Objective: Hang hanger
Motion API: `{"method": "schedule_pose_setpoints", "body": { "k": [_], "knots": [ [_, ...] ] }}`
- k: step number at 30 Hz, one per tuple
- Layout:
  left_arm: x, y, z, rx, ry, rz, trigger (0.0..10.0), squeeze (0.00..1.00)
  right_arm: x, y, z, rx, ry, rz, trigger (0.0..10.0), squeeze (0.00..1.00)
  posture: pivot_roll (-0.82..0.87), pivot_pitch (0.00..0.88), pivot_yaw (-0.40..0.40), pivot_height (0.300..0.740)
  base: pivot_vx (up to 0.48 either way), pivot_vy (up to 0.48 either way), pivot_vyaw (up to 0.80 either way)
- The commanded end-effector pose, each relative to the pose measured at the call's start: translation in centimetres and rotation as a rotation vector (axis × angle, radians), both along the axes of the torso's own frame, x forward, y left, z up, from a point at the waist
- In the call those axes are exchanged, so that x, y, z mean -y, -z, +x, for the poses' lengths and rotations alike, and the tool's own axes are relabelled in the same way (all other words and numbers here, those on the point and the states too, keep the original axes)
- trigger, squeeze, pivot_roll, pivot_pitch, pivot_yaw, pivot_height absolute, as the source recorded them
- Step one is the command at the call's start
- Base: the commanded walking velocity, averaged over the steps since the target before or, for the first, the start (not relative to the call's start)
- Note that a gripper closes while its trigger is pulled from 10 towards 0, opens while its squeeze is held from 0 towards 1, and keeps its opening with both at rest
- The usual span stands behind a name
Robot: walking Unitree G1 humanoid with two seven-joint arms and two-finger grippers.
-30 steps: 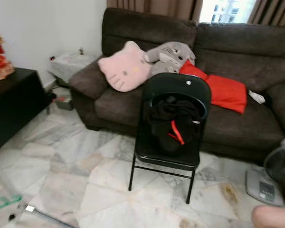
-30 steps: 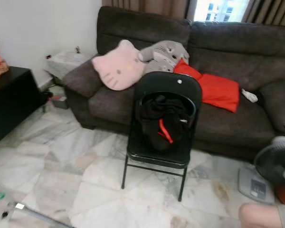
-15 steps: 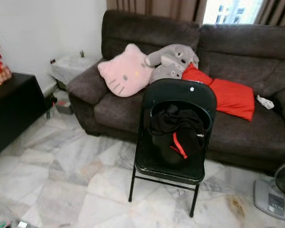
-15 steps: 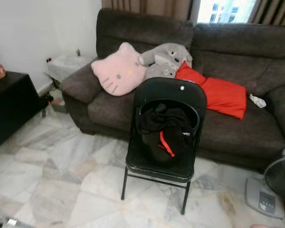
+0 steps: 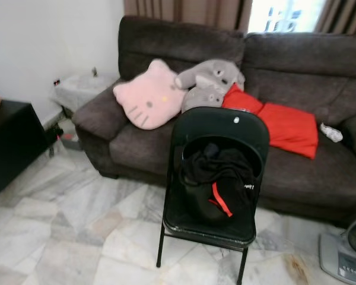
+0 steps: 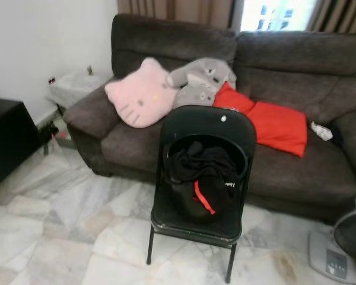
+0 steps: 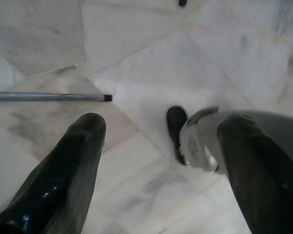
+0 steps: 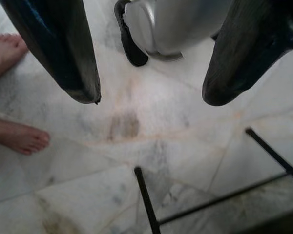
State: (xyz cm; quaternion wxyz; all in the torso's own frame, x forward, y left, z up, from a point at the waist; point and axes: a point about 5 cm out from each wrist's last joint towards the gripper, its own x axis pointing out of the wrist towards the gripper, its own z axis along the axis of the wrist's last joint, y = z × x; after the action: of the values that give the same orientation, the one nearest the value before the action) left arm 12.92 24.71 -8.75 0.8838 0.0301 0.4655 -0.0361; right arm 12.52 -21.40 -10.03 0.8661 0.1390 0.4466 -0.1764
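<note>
A black folding chair (image 5: 216,127) stands on the marble floor in front of a brown sofa. On its seat lies a bundle of black clothing with a red stripe (image 5: 216,178); I cannot make out a hanger in it. My left gripper (image 7: 161,126) hangs open over the floor, with nothing between its fingers (image 7: 83,146). The right gripper (image 8: 151,95) is also open and empty, low beside thin black chair legs (image 8: 146,200).
The sofa (image 5: 320,71) carries a pink cat cushion (image 5: 145,98), a grey plush (image 5: 210,77) and a red cushion (image 5: 288,124). A black cabinet (image 5: 9,142) stands left, a fan (image 5: 341,258) right. A metal rod (image 7: 49,96) lies on the floor. A person's bare feet (image 8: 19,136) are near the right gripper.
The camera has moved toward the chair and tilted up; the rod and the person's knee have left the eye views. The chair and the clothing lie as before.
</note>
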Motion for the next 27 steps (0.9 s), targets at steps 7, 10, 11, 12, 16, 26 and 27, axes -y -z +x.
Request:
{"method": "schedule_pose_setpoints", "body": {
  "k": [7, 10, 11, 12, 16, 26, 27],
  "knots": [
    [0.3, 0.0, 0.1, -0.004, 0.039, -0.002, 10.0, 0.0, 0.8, -0.3, 0.1, 0.026, -0.002, -0.023, 10.0, 0.0, -0.09, 0.0, 0.018, 0.74, 0.269, 0.0, 0.0],
    [0.4, 0.0, 0.1, -0.006, 0.043, -0.002, 10.0, 0.0, 0.8, -0.5, 0.8, 0.053, -0.023, -0.03, 10.0, 0.0, -0.09, 0.0, 0.019, 0.74, 0.17, 0.0, 0.0],
    [0.4, 0.0, 0.1, -0.006, 0.044, -0.001, 10.0, 0.0, 0.8, -0.6, 1.0, 0.062, -0.033, -0.032, 10.0, 0.0, -0.09, 0.0, 0.019, 0.74, 0.0, 0.0, 0.0],
    [0.4, 0.0, 0.2, -0.006, 0.045, -0.001, 10.0, 0.0, 0.7, -0.7, 1.4, 0.072, -0.043, -0.034, 10.0, 0.0, -0.09, 0.0, 0.019, 0.74, 0.0, 0.0, 0.0],
    [0.5, -0.1, 0.7, 0.004, 0.045, -0.002, 10.0, 0.0, 0.1, -1.2, 2.8, 0.117, -0.073, -0.031, 10.0, 0.0, -0.09, 0.0, 0.018, 0.74, 0.0, 0.0, 0.0],
    [1.5, -0.7, 3.2, 0.047, 0.052, 0.009, 10.0, 0.0, -2.9, -2.9, 7.0, 0.261, -0.211, -0.047, 10.0, 0.0, -0.06, 0.0, 0.032, 0.74, 0.0, 0.0, 0.0],
    [1.7, -0.7, 3.3, 0.05, 0.055, 0.01, 10.0, 0.0, -3.0, -3.1, 7.3, 0.272, -0.223, -0.051, 10.0, 0.0, -0.06, 0.0, 0.033, 0.74, 0.0, 0.0, 0.0]
  ]
}}
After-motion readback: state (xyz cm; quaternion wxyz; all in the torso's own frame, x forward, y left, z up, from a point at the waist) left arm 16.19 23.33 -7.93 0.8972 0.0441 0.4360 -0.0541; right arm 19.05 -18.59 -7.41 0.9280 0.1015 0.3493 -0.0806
